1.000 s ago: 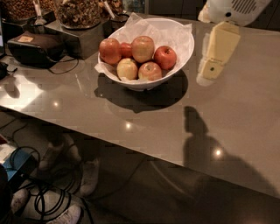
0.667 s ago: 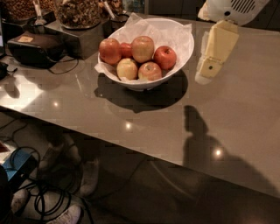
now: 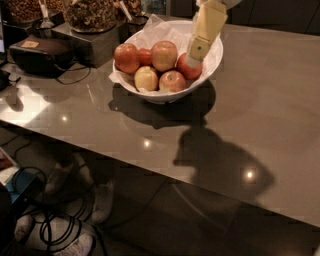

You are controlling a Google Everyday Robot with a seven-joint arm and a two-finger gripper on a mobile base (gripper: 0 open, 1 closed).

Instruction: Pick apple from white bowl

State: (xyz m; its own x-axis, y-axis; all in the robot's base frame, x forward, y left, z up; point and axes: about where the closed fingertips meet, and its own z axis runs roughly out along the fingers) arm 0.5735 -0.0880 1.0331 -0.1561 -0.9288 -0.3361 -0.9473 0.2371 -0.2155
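Several apples (image 3: 164,55) in white bowl (image 3: 216,59), desk's (image 3: 260,110) far edge. One gripper (image 3: 196,52) above bowl's right side; whether open or closed cannot be told.

The gripper (image 3: 195,56) hangs over the right side of the white bowl (image 3: 165,96), partly covering a red apple (image 3: 186,71). The apple (image 3: 164,55) is hemmed by other apples (image 3: 146,78) left and front, with open room above it. Jars (image 3: 90,15) crowd the bowl's back left; open bench (image 3: 270,100) lies rightward.
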